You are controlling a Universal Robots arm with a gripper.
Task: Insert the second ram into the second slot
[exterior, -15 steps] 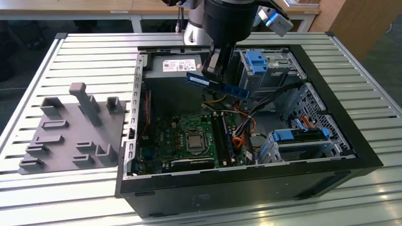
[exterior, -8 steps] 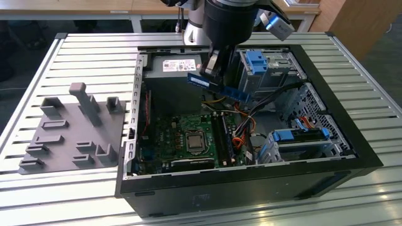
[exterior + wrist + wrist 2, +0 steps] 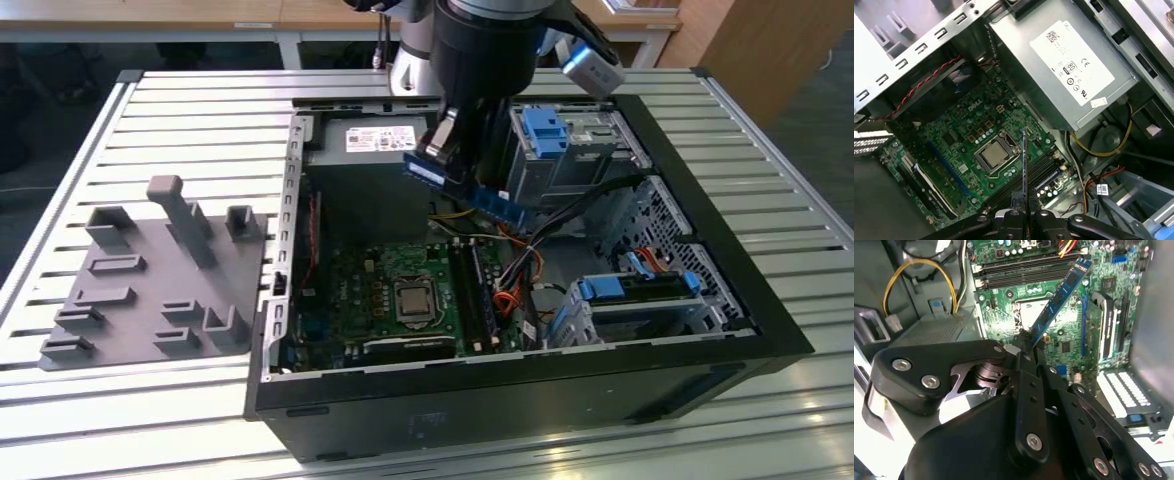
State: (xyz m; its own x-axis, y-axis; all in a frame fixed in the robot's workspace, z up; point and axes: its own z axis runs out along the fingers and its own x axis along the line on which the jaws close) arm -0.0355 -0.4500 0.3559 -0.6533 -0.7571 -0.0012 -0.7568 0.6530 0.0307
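Observation:
My gripper (image 3: 451, 150) is shut on the second ram (image 3: 470, 191), a long blue circuit stick held tilted in the air above the open computer case (image 3: 534, 390). In the second wrist view the second ram (image 3: 1056, 297) slants out from between the black fingers (image 3: 1029, 360) over the green motherboard. In the first wrist view I see the ram (image 3: 1024, 160) edge-on as a thin dark line, rising from the gripper (image 3: 1024, 216). It hangs over the dark memory slots (image 3: 1030, 181) beside the processor socket (image 3: 993, 153). The same slots (image 3: 477, 295) lie well below the stick.
A grey power supply (image 3: 387, 140) and blue drive cages (image 3: 547, 130) (image 3: 641, 285) stand inside the case. Orange and yellow cables (image 3: 514, 270) run close to the slots. A grey fixture plate (image 3: 147, 280) with upright pegs lies on the slatted table at the exterior view's left.

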